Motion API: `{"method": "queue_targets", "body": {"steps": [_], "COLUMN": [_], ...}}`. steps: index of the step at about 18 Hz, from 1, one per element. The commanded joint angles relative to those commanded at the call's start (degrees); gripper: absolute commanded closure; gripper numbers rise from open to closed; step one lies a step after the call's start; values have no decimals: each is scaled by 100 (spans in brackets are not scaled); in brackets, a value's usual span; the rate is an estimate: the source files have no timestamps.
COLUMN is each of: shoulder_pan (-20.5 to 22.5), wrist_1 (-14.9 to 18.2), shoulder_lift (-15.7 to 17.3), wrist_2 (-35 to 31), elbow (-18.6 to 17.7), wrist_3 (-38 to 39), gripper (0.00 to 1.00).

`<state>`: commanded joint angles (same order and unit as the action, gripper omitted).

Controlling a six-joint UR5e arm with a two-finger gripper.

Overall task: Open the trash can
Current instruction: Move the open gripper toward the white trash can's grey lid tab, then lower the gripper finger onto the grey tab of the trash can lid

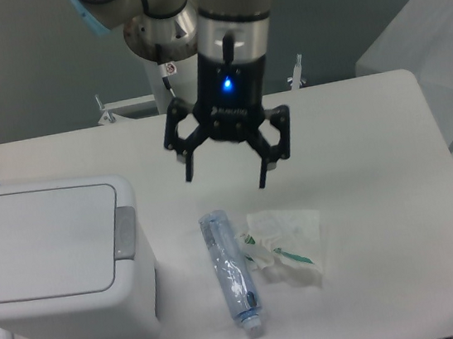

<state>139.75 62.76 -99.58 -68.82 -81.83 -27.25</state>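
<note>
Gripper [225, 172] hangs over mid-table, fingers spread wide, holding nothing. Bin [59, 262] sits at near left, lid [44, 242] shut, grey tab [124, 231] on its right edge. Risks as I see them: wide fingers straddle or slide off the narrow tab; an off-centre push shoves the bin instead of tripping the latch; a low approach clips the bottle [230, 271] or wrapper [287, 245] just right of it.
</note>
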Motion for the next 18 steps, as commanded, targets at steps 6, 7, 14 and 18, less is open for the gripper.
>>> {"method": "queue_targets", "body": {"steps": [6, 7, 14, 18], "shoulder_pan": [-88, -158, -439, -518], "wrist_1": [-9, -9, -18, -18], "shoulder_lift": [-96, -123, -193, -246], "wrist_2": [-9, 0, 0, -9], "elbow": [-9, -9, -18, -9], "wrist_3": [9, 9, 527, 633], "gripper": [0, 0, 0, 0]}}
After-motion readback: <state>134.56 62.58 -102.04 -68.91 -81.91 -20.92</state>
